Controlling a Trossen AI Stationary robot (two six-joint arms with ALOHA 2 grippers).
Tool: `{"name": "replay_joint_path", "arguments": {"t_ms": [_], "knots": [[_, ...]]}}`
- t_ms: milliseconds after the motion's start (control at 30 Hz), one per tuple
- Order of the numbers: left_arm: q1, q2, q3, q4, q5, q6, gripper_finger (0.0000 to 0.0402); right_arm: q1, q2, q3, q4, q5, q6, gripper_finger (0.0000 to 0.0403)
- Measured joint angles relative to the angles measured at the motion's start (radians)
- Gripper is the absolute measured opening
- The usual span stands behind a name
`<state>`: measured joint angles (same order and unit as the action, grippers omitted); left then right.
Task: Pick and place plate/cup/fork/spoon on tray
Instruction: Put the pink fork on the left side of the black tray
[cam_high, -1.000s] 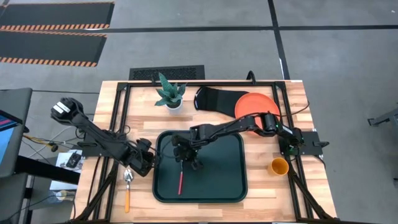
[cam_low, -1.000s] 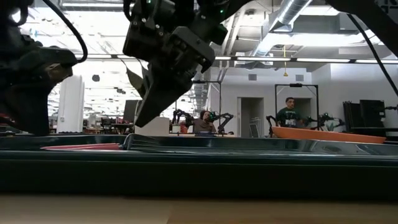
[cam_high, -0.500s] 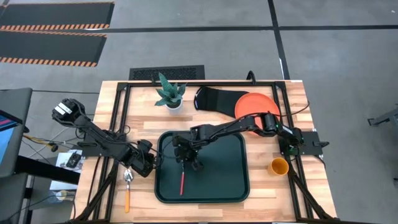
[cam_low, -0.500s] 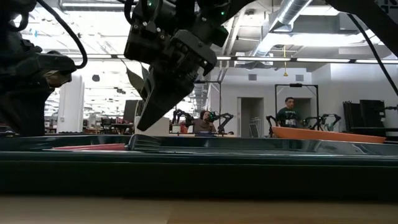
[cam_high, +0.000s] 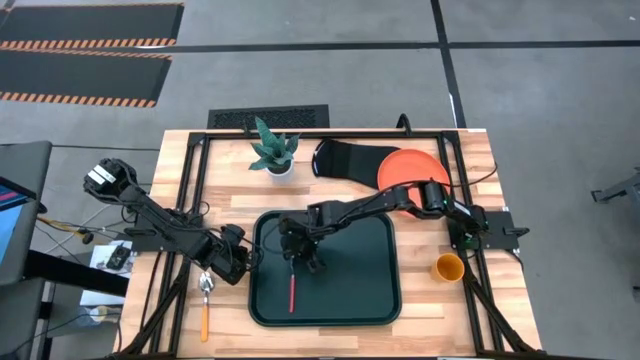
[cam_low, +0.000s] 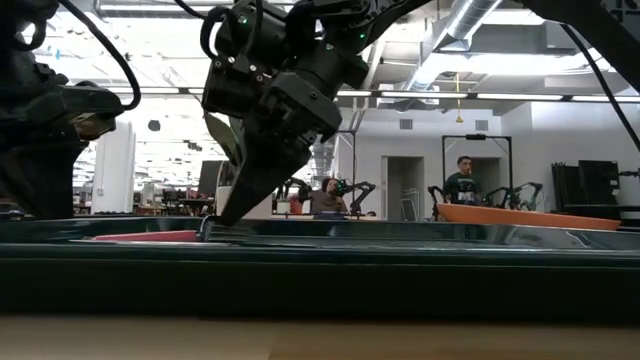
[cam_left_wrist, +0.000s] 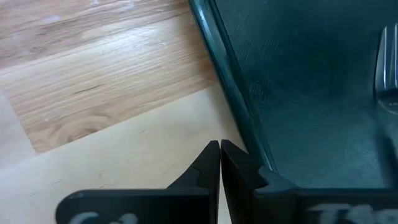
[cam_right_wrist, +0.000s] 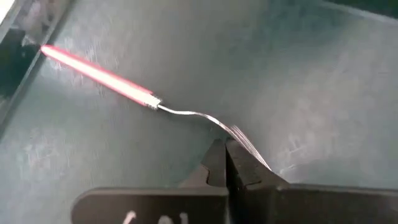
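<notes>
fork (cam_right_wrist: 155, 104) is lying flat inside the dark tray (cam_high: 350, 290), toward its left half. right gripper (cam_right_wrist: 225, 163) is hovering just over the silver tines with its fingers pressed together, gripping nothing. left gripper (cam_left_wrist: 220, 163) is sitting pinched closed at the tray's left rim, beside the spoon (cam_high: 205, 300) on the table.

Wood-plank table (cam_high: 420, 315), black frame rails along edges. On it: dark green tray (cam_high: 345, 285) at ctr-bottom; small potted plant (cam_high: 273, 150) upper left of ctr; black oven mitt (cam_high: 345, 160) top ctr, orange-red plate (cam_high: 410, 165) overlapping mitt on its right; orange cup (cam_high: 448, 267) at right; spoon (cam_high: 205, 300) lower left, just left of tray.
</notes>
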<state>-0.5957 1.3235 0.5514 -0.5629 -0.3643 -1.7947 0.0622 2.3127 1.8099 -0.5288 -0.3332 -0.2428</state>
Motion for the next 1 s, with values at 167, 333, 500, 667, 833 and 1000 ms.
{"name": "replay_joint_path", "arguments": {"t_ms": [167,333,500,667,833,1000], "knots": [[0.000,0.000,0.000,0.000,0.000,0.000,0.0000,0.001,0.000,0.001,0.002,0.000,0.002,0.0005],[0.000,0.000,0.000,0.000,-0.002,0.000,0.0000,-0.004,0.000,0.001,0.019,-0.001,0.002,0.0005],[0.000,0.000,0.000,0.001,-0.001,0.000,0.0000,-0.014,0.000,0.001,0.061,-0.002,0.016,0.0005],[0.010,0.000,0.000,0.001,0.001,-0.001,0.0000,-0.037,0.000,0.001,0.113,-0.004,0.063,0.0005],[0.023,0.000,0.000,0.002,0.001,0.003,0.0000,-0.058,0.000,0.001,0.140,0.002,0.071,0.0005],[0.028,0.000,0.000,0.004,0.002,0.005,0.0000,-0.066,-0.013,0.000,0.108,-0.019,0.092,0.0005]]}}
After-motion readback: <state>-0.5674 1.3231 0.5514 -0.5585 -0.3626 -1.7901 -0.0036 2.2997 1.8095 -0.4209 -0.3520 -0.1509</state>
